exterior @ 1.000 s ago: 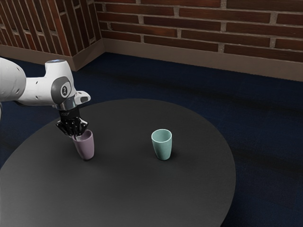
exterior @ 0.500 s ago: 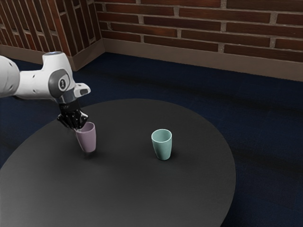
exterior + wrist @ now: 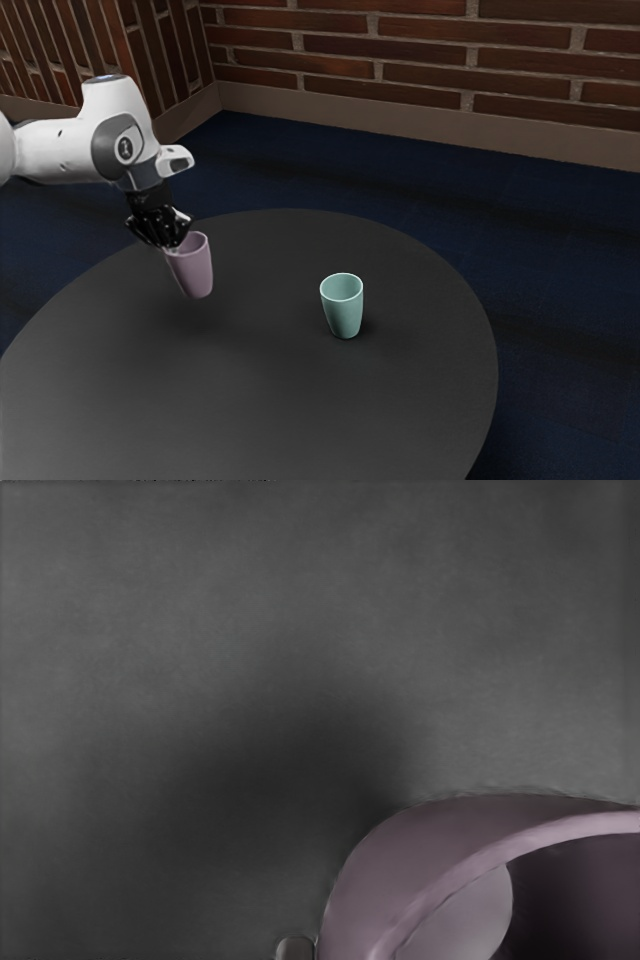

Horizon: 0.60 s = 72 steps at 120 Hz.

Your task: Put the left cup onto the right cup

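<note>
Tilted cup (image 3: 190,266) aloft beside upright cup (image 3: 341,305)

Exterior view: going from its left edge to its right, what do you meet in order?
arm → mauve cup, held tilted at its rim by the hand → teal cup, standing upright on the table.
</note>
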Available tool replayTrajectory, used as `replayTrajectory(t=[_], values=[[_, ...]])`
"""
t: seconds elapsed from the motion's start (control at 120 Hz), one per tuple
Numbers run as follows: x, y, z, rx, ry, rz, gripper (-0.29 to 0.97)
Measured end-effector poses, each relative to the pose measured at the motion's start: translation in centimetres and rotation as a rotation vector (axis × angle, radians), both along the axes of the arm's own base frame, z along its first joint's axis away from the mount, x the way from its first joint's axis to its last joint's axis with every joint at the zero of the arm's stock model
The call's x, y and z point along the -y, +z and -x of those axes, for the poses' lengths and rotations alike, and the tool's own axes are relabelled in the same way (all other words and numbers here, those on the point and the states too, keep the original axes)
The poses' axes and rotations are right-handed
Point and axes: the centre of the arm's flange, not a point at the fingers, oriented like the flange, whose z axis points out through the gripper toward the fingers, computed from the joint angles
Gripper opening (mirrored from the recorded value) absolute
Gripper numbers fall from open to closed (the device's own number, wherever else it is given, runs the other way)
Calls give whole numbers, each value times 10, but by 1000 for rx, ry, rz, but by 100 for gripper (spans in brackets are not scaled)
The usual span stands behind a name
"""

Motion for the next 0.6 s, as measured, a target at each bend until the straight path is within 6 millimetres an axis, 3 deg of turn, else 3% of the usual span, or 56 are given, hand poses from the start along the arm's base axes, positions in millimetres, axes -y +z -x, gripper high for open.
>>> replayTrajectory(t=[0.317,0.6], values=[[34,29,2,13,-70,-4,-11],[74,40,-3,10,-144,-8,-11]])
